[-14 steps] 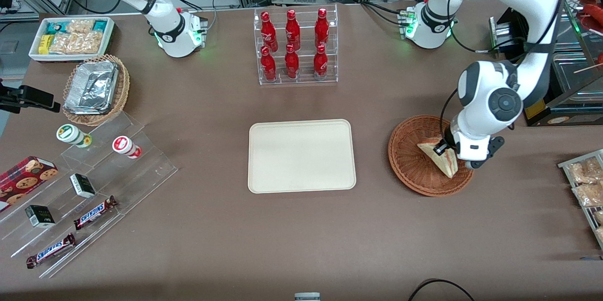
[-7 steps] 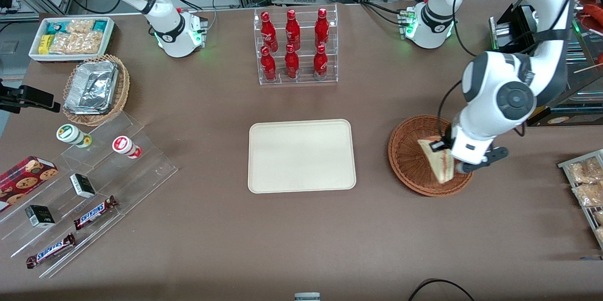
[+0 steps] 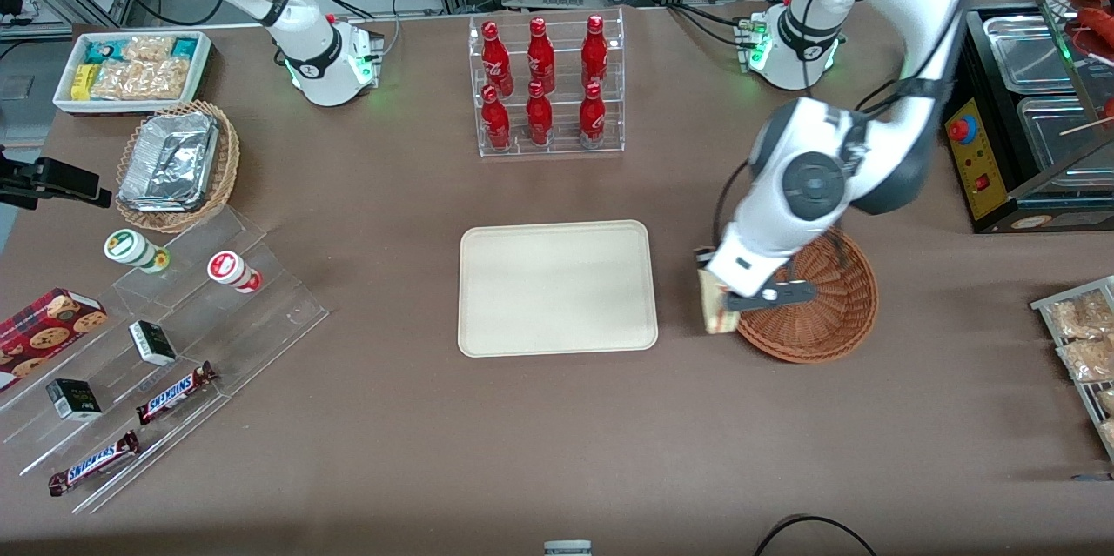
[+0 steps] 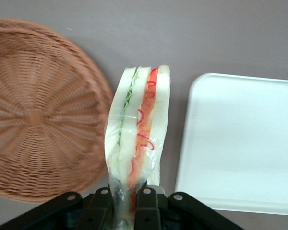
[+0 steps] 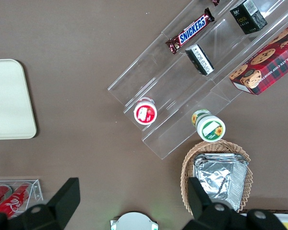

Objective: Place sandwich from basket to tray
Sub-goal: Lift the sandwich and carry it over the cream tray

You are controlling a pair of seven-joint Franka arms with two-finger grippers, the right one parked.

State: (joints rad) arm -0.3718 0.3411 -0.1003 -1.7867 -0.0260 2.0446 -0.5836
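One gripper clamps sandwich, base hidden, between basket and tray.

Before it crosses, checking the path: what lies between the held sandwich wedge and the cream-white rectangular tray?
Nothing: only bare brown tabletop separates the sandwich wedge, clamped in the left gripper, from the cream-white tray, per the left wrist view.

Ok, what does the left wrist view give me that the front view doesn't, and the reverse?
Only the left wrist view shows the gripper fingers shut on the wrapped sandwich, its green and red filling facing the camera. Of the two, only the front view shows the red bottles, foil containers and Snickers bars. Both show the sandwich above the gap between basket and tray.
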